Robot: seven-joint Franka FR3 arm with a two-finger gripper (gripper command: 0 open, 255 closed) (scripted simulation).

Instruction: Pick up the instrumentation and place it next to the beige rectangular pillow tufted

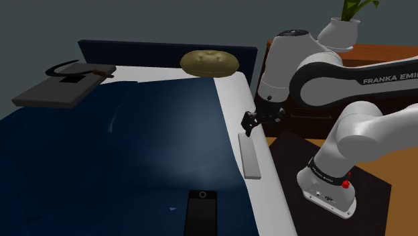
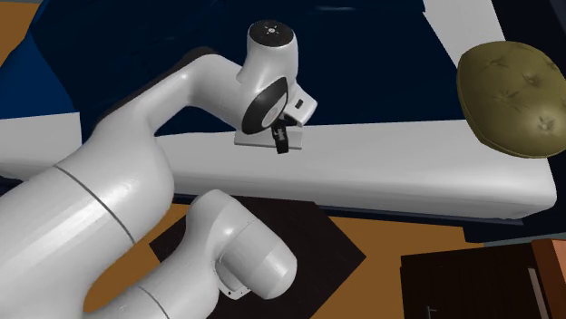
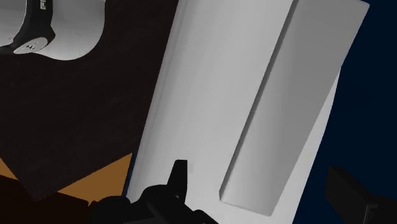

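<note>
1. Target: I'm taking the grey slab [image 1: 250, 154] as the "instrumentation". It's drawn plain with no detail, so that's my best guess.
2. The slab lies flat on the white strip of the bed [image 1: 231, 94], at the edge nearest the arm [image 1: 348, 80], with its long axis running along that edge.
3. That placement helps: the reach is short and the approach is straight down. Since it's thin and flat, the only sensible grab is across its narrow width.
4. The pillow [image 1: 210, 62] is olive-beige and tufted, at the bed's far corner on the same edge, up against the headboard [image 1: 134, 50]. It's well apart from the slab, with bare white strip between them. The likely drop spot is that strip, just beside the pillow.
5. The gripper [image 1: 251, 124] hangs over the slab's pillow-side end, pointing down. It's above the slab and doesn't look to be in contact.
6. The fingers [image 3: 180, 175] are spread wide and hold nothing. In the wrist view the slab's end sits between them with a gap on both sides, and neither pad touches it.
7. The fingers straddle the slab's width, so the opening looks sufficient. The slab runs a bit skewed to the finger line, so a small wrist turn may help.
8. Stage: pre-grasp. The descent and the close aren't done yet.
9. Risk: with a thin slab on bedding, the pads may hit the bed before they catch the slab's sides, or pinch only a corner and let it pivot.
</note>
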